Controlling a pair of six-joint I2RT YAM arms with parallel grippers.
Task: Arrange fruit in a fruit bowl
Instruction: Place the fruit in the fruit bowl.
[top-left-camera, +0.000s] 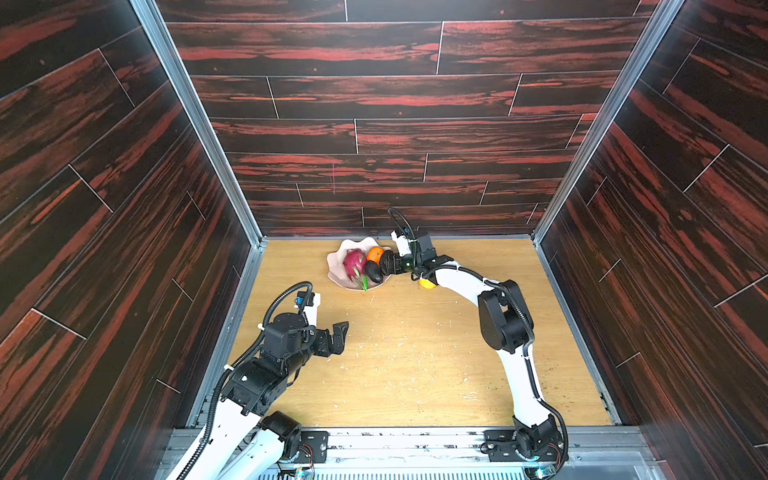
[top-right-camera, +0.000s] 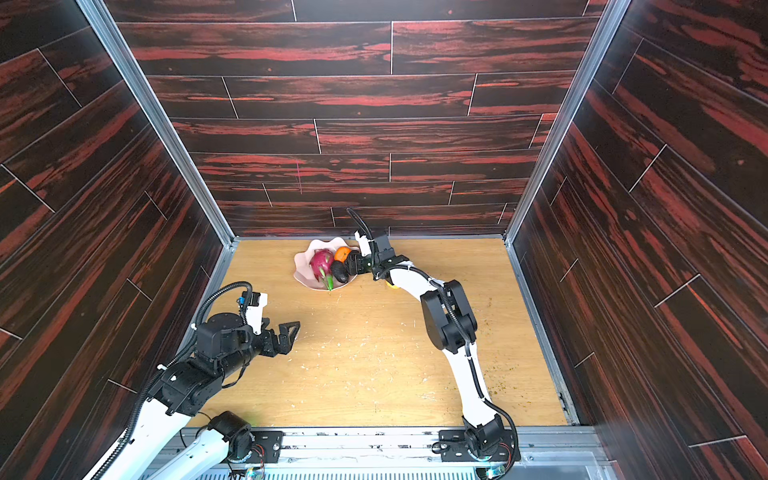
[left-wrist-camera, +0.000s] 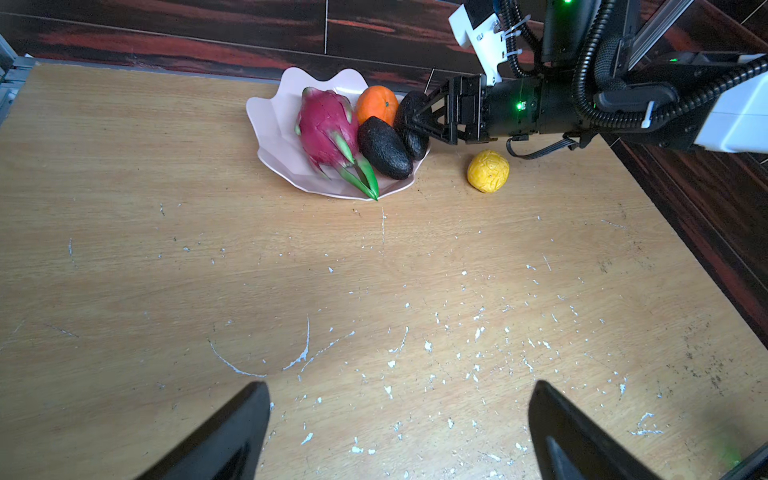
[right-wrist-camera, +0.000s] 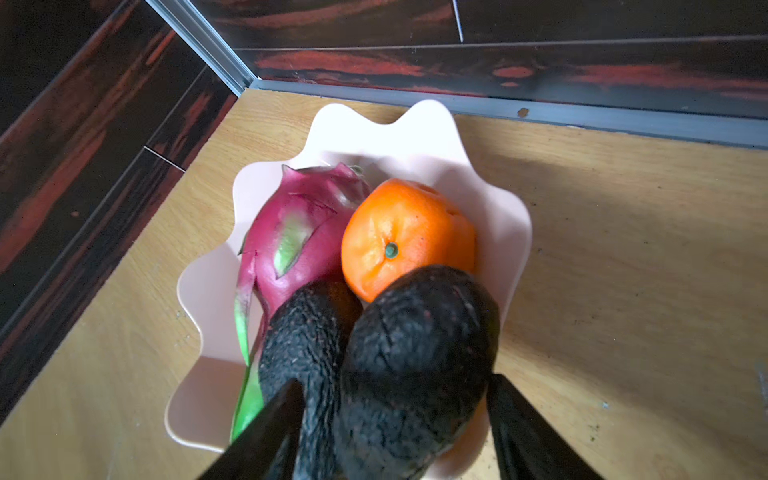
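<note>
Inside fruit bowl (left-wrist-camera: 274, 124): dragon fruit (left-wrist-camera: 324, 129), orange (left-wrist-camera: 376, 104), avocado (left-wrist-camera: 384, 147), packed touching. At bowl's rim, leaning on those: second avocado (right-wrist-camera: 419, 357), straddled by right gripper (right-wrist-camera: 395, 382), jaws parted, gap on one side, no clear pinch. Just outside bowl on table (left-wrist-camera: 374, 270): lemon (left-wrist-camera: 488, 171). Well apart from bowl: left gripper (left-wrist-camera: 400, 384), spread wide, empty, above table.

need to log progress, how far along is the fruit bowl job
Done: dragon fruit, orange and one avocado lie in the bowl. In hand: the second avocado sits at the bowl's edge between the parted jaws of the right gripper. Left: the lemon is on the table beside the bowl; the left gripper hangs open, empty.
</note>
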